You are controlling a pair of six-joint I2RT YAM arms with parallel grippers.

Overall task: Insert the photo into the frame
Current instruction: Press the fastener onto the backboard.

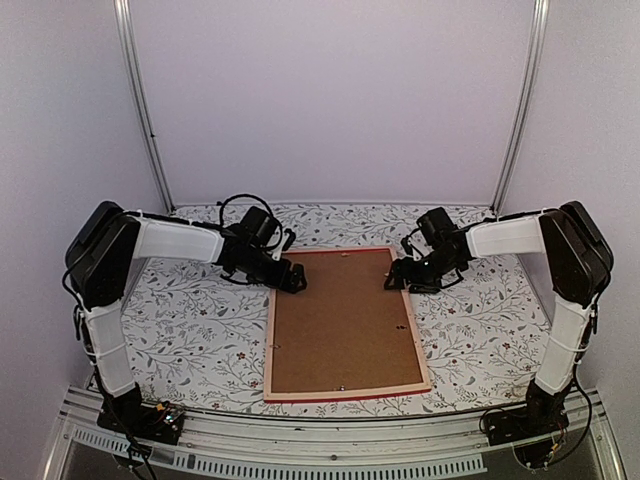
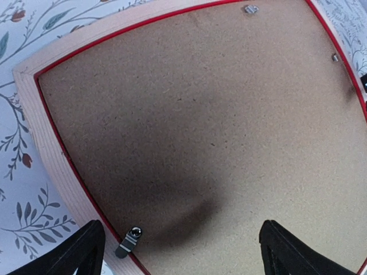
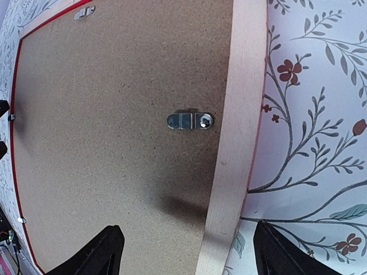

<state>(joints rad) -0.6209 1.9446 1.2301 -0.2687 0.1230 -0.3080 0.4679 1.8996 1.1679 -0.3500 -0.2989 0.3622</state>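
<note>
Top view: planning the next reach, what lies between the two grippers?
The far end of the frame, back side up with its brown backing board showing, as the top view shows; nothing else between left gripper and right gripper.

Frame (image 1: 270, 345): you see it lying flat, back up, backing board (image 1: 345, 320) inside.
Left gripper (image 1: 292, 279): at its far-left corner.
Right gripper (image 1: 396, 277): at its far-right corner.

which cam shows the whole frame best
Top external: the frame lies whole, back up, with all four edges visible. The left wrist view shows one corner up close. The right wrist view shows one pale wood side. Both are mostly filled by the backing board.
</note>
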